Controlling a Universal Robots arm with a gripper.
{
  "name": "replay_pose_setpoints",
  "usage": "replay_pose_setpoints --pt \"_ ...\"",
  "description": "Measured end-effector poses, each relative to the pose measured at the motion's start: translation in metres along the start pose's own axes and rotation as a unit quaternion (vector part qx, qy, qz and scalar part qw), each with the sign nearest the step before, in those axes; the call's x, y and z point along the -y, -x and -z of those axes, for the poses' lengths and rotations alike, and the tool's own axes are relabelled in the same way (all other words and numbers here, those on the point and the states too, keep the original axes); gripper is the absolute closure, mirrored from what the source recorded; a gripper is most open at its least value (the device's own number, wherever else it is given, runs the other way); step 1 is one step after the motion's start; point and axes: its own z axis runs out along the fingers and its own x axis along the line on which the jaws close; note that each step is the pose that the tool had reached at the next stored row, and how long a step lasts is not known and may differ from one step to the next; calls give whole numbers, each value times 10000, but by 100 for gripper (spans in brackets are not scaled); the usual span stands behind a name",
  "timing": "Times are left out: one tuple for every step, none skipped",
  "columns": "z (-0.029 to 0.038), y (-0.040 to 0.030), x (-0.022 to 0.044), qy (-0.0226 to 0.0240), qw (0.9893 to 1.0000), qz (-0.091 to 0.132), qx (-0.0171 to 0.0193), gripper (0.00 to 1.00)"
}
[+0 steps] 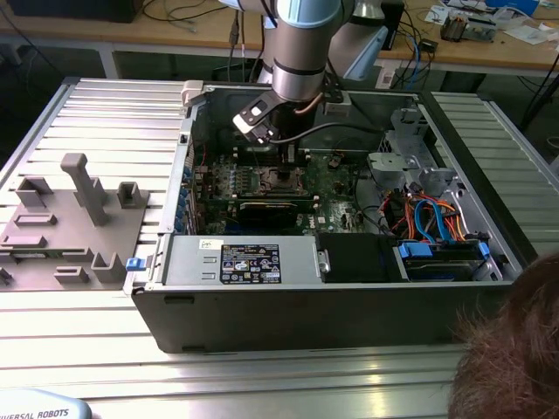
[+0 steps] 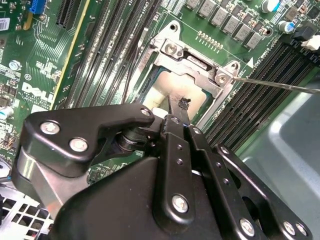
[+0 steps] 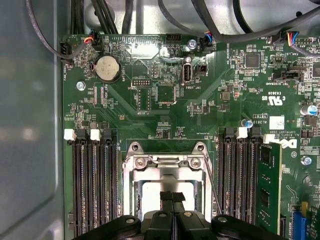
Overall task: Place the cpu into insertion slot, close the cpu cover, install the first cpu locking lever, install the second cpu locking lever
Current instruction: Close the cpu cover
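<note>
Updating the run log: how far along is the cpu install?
Done: the small dull-silver square cpu sits in the silver-framed insertion slot, and the thin silvery windowed cpu cover looks lowered over it. In hand: the black gripper, jaws shut, hangs over the cpu's top. Left: one thin wire locking lever sticks out free, unlatched; the other lever's state is unclear.

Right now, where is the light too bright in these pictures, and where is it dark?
In both wrist views the cpu glares pale, almost white, through the window of the cpu cover, and the black gripper looks dark against it. In the exterior view, bright patches bounce off the ribbed metal table near the camera, while the inside of the computer case is dimmer.
</note>
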Motion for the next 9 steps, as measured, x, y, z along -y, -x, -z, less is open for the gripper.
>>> replay_pose_setpoints --pt "0 0 -4 -1 10000 0 0 89" --pt "0 0 -9 -3 10000 0 0 89" --pt "1 0 -11 -3 10000 0 0 89" --pt "0 0 -12 -3 10000 -1 0 89" --pt "1 0 -16 -3 10000 0 -1 89" --pt "5 0 -19 -3 10000 0 -1 89" --pt "6 0 -20 -3 10000 0 0 89" --pt "7 0 -21 -3 10000 0 0 89" --pt "8 0 -23 -3 10000 0 0 89"
